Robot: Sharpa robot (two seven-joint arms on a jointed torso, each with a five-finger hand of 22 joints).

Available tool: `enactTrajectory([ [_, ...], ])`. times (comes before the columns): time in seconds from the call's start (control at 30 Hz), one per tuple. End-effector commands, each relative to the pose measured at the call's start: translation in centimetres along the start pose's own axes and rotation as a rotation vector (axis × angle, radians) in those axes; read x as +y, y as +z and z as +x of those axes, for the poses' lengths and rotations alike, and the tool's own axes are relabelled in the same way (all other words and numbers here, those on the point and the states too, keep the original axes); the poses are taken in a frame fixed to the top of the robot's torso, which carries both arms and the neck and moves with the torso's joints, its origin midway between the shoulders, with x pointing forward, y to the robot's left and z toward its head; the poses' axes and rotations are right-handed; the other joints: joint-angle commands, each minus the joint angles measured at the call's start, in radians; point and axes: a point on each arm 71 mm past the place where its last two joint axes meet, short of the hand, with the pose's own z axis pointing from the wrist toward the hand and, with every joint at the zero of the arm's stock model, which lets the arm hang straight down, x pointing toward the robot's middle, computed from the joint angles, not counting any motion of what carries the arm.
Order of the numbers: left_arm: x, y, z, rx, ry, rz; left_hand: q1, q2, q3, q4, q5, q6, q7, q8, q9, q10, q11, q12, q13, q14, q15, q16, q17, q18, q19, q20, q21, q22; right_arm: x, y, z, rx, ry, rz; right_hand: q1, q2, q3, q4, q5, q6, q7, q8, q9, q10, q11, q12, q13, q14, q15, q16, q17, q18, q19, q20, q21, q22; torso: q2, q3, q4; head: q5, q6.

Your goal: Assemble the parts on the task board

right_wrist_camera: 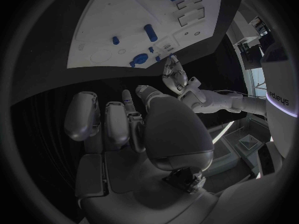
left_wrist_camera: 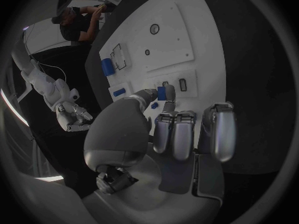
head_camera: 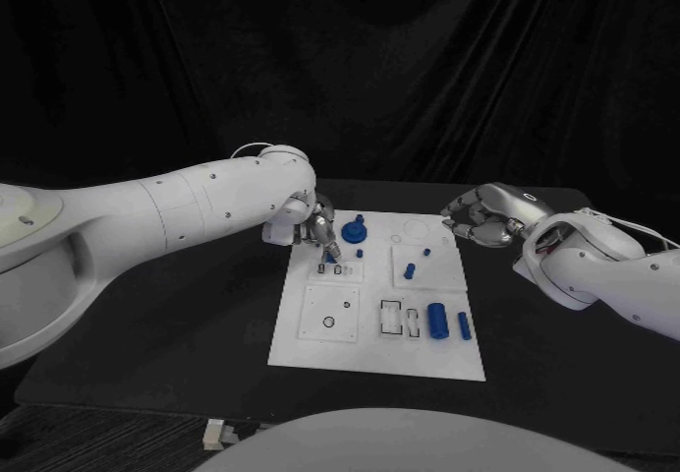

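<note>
Task board (head_camera: 380,339): white plate lay in the middle of the black desk (head_camera: 185,324), long side running away from the robot, with outlined recesses on its near half.
Blue parts: a round piece with an upright stub (head_camera: 353,231) stood near the board's far-left corner – about 11 o'clock from the board's centre; a small peg (head_camera: 359,253) sat just beside it; a short cylinder (head_camera: 410,269) and a smaller peg (head_camera: 426,252) stood toward 2 o'clock; a thick cylinder (head_camera: 438,322) and a slim bar (head_camera: 464,325) lay side by side at about 4 o'clock.
Left robot hand (head_camera: 314,232): over the board's far-left edge, at 9 o'clock of the round piece, fingers pointing down. In the left wrist view the thumb and a fingertip pinched a small blue part (left_wrist_camera: 162,92) above a slotted recess; the other fingers (left_wrist_camera: 176,134) were curled.
Right robot hand (head_camera: 480,216): off the board's far-right corner, at roughly 2 o'clock from the board's centre – fingers curled inward, holding nothing, not touching the board.
</note>
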Motion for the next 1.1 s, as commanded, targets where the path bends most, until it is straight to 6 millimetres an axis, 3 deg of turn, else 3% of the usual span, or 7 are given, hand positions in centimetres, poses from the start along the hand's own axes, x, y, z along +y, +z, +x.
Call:
enactTrajectory([
  [0.03,-0.3,0.3,0.2,0.033,0.003,0.001,-0.015,0.0,0.041,-0.033,-0.008,-0.009,-0.002,-0.005,-0.002,0.106,-0.001,0.003,0.263,0.106,-0.004,0.003,0.263,0.016,-0.005,-0.001,-0.003,0.201,0.0,0.0,0.1,0.006,0.002,0.008,0.012,0.0,0.005,-0.001,0.006,0.008,-0.003,0.003,-0.001,0.07,0.005,-0.003,0.202,0.027,0.007,-0.004,-0.001,0.02,-0.002,0.003,-0.004,0.127,0.0,-0.0003,0.0002,0.0,0.0],
  [0.2,-0.6,0.7,0.4,0.033,0.001,0.0,-0.026,0.001,0.045,-0.035,-0.017,-0.011,0.0,-0.006,-0.004,0.106,0.0,0.003,0.263,0.106,-0.002,0.003,0.263,0.016,-0.004,0.0,-0.002,0.202,-0.1,-0.1,0.4,0.01,0.006,0.01,0.013,0.0,0.007,-0.002,0.006,0.008,-0.003,0.004,-0.002,0.069,0.006,-0.004,0.202,0.026,0.007,-0.005,-0.002,0.02,-0.002,0.003,-0.005,0.127,0.0,-0.0001,0.0,0.003,0.0],
  [0.27,-0.8,0.8,0.5,0.038,0.003,0.0,-0.034,0.002,0.049,-0.038,-0.032,-0.013,0.001,-0.007,-0.005,0.106,0.001,0.003,0.263,0.106,-0.001,0.003,0.263,0.016,-0.004,0.001,-0.003,0.201,-0.1,-0.1,0.5,0.012,0.009,0.012,0.013,0.0,0.007,-0.002,0.006,0.008,-0.003,0.004,-0.002,0.069,0.006,-0.004,0.202,0.026,0.007,-0.005,-0.002,0.02,-0.002,0.003,-0.005,0.127,0.001,-0.0002,0.0005,0.004,0.0],
  [0.3,-0.8,0.9,0.6,0.041,0.005,0.001,-0.047,0.004,0.051,-0.04,-0.071,-0.013,0.002,-0.009,-0.008,0.106,0.002,0.003,0.263,0.106,0.0,0.003,0.263,0.016,-0.005,0.003,-0.004,0.201,-0.1,-0.1,0.5,0.013,0.01,0.013,0.014,-0.001,0.007,-0.003,0.006,0.008,-0.003,0.003,-0.002,0.068,0.006,-0.005,0.2,0.026,0.007,-0.006,-0.003,0.021,-0.003,0.003,-0.007,0.127,0.001,-0.0003,0.0007,0.003,0.0],
  [0.37,-0.9,1.0,0.8,0.048,0.007,0.0,-0.049,0.005,0.052,-0.043,-0.078,-0.014,0.002,-0.01,-0.009,0.106,0.003,0.003,0.263,0.106,0.0,0.003,0.263,0.017,-0.005,0.003,-0.004,0.201,-0.2,-0.2,0.6,0.014,0.012,0.014,0.014,-0.001,0.007,-0.003,0.006,0.008,-0.003,0.003,-0.002,0.068,0.006,-0.005,0.2,0.026,0.007,-0.006,-0.003,0.021,-0.003,0.003,-0.007,0.127,0.001,-0.0004,0.0001,0.003,0.0],
  [1.1,-1.2,1.9,1.6,0.065,0.006,-0.004,-0.048,0.01,0.065,-0.063,-0.083,-0.021,0.003,-0.017,-0.017,0.106,0.004,0.003,0.263,0.106,0.002,0.003,0.263,0.017,-0.007,0.004,-0.007,0.2,-0.4,-0.4,0.6,0.01,0.016,0.018,0.014,-0.001,0.009,-0.004,0.007,0.008,-0.002,0.003,-0.002,0.068,0.007,-0.005,0.2,0.026,0.007,-0.006,-0.004,0.021,-0.003,0.004,-0.009,0.126,0.0,-0.0002,0.0,0.006,0.0],
])
